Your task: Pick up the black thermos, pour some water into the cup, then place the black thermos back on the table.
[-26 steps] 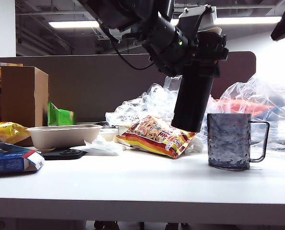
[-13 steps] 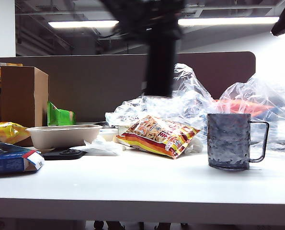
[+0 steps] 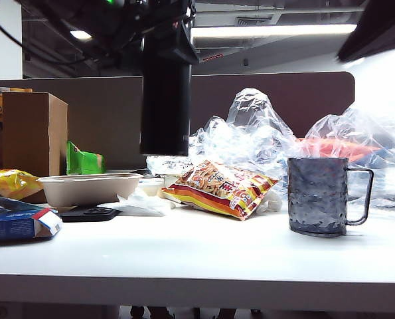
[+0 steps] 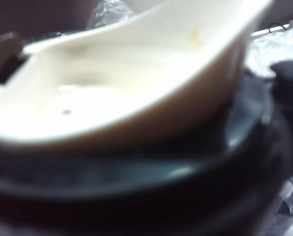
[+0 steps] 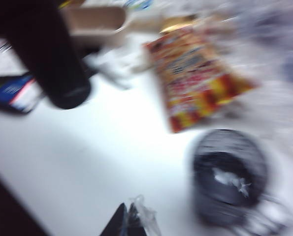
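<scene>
The black thermos (image 3: 164, 100) hangs upright, well above the table (image 3: 204, 256), left of centre in the exterior view. My left gripper (image 3: 165, 41) is shut on its top end. The left wrist view is filled by the thermos's pale spout (image 4: 131, 83) and black rim (image 4: 136, 191), and the fingers do not show there. The cup (image 3: 318, 196) stands on the table at the right, well apart from the thermos. From above, the cup (image 5: 230, 177) shows a glint inside. My right gripper (image 5: 127, 221) hovers over the table's near side, shut, with a clear scrap at its tips. The thermos (image 5: 48, 54) also shows in the right wrist view.
Below and right of the thermos lies a snack bag (image 3: 217, 189). A beige tray (image 3: 87, 188), a black phone (image 3: 87, 213), a blue box (image 3: 18, 222) and a cardboard box (image 3: 34, 133) crowd the left. Crumpled clear plastic (image 3: 270, 133) lies behind the cup, before the brown partition (image 3: 111, 113).
The left arm has carried the thermos leftward, away from beside the cup. The thermos has gone from tilted to upright. The cup has not moved.
</scene>
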Motion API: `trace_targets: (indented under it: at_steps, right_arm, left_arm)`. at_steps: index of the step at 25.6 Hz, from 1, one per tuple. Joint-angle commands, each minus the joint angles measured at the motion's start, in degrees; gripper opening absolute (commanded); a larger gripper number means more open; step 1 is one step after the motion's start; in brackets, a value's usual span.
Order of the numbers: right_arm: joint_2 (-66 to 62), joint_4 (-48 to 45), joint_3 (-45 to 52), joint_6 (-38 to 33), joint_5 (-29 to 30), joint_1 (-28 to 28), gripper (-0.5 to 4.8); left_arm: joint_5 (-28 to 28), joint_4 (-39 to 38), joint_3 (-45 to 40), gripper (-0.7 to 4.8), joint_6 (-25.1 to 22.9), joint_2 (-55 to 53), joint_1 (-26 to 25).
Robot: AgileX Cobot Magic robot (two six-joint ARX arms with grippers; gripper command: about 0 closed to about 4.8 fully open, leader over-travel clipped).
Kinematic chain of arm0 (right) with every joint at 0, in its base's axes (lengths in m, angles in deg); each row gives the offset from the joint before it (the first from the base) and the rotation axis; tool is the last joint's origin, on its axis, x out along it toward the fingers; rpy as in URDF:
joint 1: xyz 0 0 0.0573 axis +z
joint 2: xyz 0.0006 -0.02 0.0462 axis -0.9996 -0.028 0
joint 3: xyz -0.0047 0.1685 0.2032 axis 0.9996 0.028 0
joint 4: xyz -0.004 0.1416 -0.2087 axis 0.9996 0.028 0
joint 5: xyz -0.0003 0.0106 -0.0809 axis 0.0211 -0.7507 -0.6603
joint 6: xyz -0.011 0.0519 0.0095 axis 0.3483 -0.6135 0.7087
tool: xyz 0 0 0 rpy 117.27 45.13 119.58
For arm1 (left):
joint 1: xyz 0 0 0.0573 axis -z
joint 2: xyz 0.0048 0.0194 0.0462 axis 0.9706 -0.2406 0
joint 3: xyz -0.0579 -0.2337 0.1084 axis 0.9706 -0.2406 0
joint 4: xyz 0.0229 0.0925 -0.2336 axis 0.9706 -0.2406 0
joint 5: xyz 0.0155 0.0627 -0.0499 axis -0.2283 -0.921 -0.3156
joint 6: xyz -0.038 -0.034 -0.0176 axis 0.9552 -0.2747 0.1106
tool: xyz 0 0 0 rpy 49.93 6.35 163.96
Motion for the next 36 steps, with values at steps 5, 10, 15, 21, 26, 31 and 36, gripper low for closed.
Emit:
trace_targets:
  at_steps: [5, 10, 15, 21, 26, 31, 36]
  right_arm:
    - [-7.2, -9.4, -0.3, 0.1, -2.6, 9.8, -0.02]
    - [-10.5, -11.0, -0.3, 0.1, -4.3, 13.3, -0.02]
    - [-12.0, -12.1, -0.3, 0.0, -4.4, 14.8, -0.02]
    - [-12.1, -13.1, -0.3, -0.2, -4.4, 14.8, -0.02]
    - [-12.1, -13.1, -0.3, -0.2, -4.4, 15.0, -0.02]
    - [-12.1, -12.8, -0.3, -0.1, -4.4, 15.0, -0.02]
    - [-12.1, -12.7, -0.3, -0.1, -4.4, 15.0, -0.02]
  left_arm:
    - [0.0, 20.2, -11.5, -0.05, 0.9, 0.3, -2.8]
    - [0.3, 23.3, -15.3, -0.05, 1.6, 0.0, -6.2]
    - [0.9, 25.3, -15.8, -0.05, 1.7, -2.3, -7.1]
    - [1.9, 31.2, -15.8, -0.05, 3.2, -8.7, -7.1]
    - [2.1, 34.6, -15.8, -0.05, 3.8, -13.0, -7.1]
    - [4.5, 34.8, -15.8, -0.05, 3.8, -15.1, -7.1]
    - [5.6, 32.4, -15.8, -0.05, 6.5, -15.3, -7.1]
